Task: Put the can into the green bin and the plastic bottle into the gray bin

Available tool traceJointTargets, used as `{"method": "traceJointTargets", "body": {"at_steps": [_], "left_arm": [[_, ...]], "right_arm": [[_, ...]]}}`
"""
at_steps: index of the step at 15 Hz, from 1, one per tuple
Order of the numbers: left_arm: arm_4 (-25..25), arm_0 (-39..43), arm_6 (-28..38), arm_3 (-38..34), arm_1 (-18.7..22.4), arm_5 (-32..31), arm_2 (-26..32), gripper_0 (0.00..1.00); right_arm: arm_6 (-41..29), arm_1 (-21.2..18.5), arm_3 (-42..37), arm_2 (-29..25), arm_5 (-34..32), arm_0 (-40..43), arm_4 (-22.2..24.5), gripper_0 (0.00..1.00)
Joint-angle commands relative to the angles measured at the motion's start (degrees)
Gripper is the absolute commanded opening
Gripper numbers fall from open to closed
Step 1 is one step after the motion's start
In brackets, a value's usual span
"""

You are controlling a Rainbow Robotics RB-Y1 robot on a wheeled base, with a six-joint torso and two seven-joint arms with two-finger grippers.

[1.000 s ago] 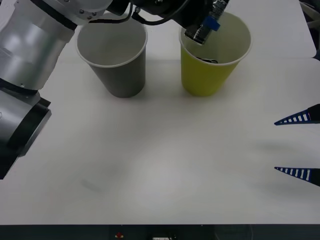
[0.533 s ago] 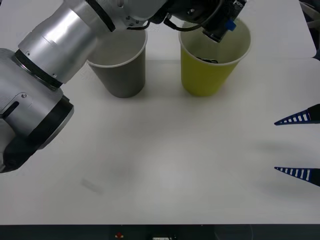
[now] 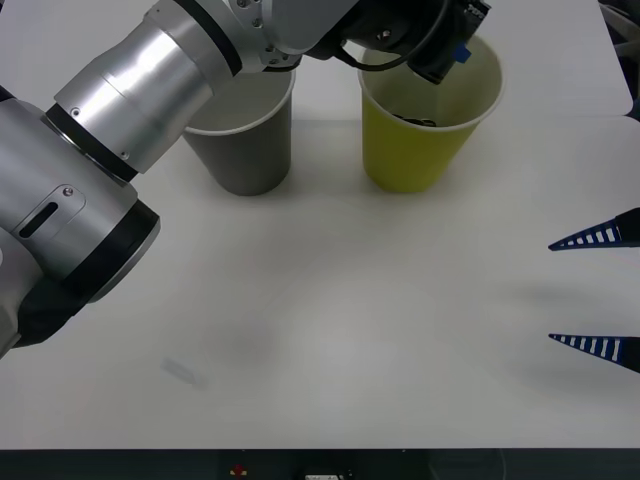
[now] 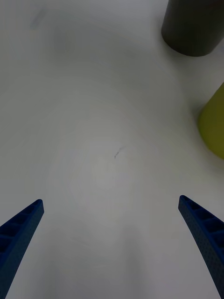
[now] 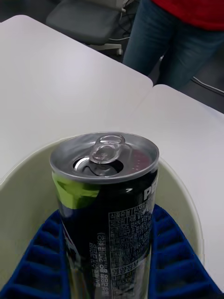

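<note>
table (image 3: 330, 330) carries 2 paper cups at its far edge: the gray bin (image 3: 245, 150) on the left and the green bin (image 3: 425, 130) to its right, near each other but apart. the left arm reaches across over the gray bin, and the left gripper (image 5: 109, 261) hangs at the mouth of the green bin, its blue fingers (image 5: 179, 261) clamped on both sides of the can (image 5: 107, 210), which is held tilted above the cup's pale inside with its pull-tab top showing. the right gripper (image 3: 598, 292) waits at the right edge of the table, well apart from the cups, fingers spread wide with nothing between them.
</note>
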Motion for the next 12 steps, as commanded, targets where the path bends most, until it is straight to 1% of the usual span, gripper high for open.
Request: {"method": "traceJointTargets", "body": {"at_steps": [1, 4, 7, 9, 11, 12], "left_arm": [[-0.32, 0.0, -2.23, -0.03, 0.29, -1.58, 0.0, 1.0], [0.47, 0.0, -3.38, -0.21, 0.99, -2.72, 0.0, 1.0], [1.52, 0.79, -4.17, -2.32, 2.57, -2.81, 0.35, 1.0], [2.93, 3.78, -6.89, -6.19, 4.94, -2.81, 1.58, 1.0], [6.97, 7.65, -9.53, -10.76, 8.37, -3.42, 2.9, 1.0], [8.38, 8.97, -11.11, -12.43, 9.43, -5.27, 4.84, 1.0]], "right_arm": [[0.0, 0.0, 0.0, 0.0, 0.0, 0.0, 0.0, 1.0], [0.0, 0.0, 0.0, 0.0, 0.0, 0.0, 0.0, 1.0], [0.0, 0.0, 0.0, 0.0, 0.0, 0.0, 0.0, 1.0], [0.0, 0.0, 0.0, 0.0, 0.0, 0.0, 0.0, 1.0], [0.0, 0.0, 0.0, 0.0, 0.0, 0.0, 0.0, 1.0], [0.0, 0.0, 0.0, 0.0, 0.0, 0.0, 0.0, 1.0]]}}
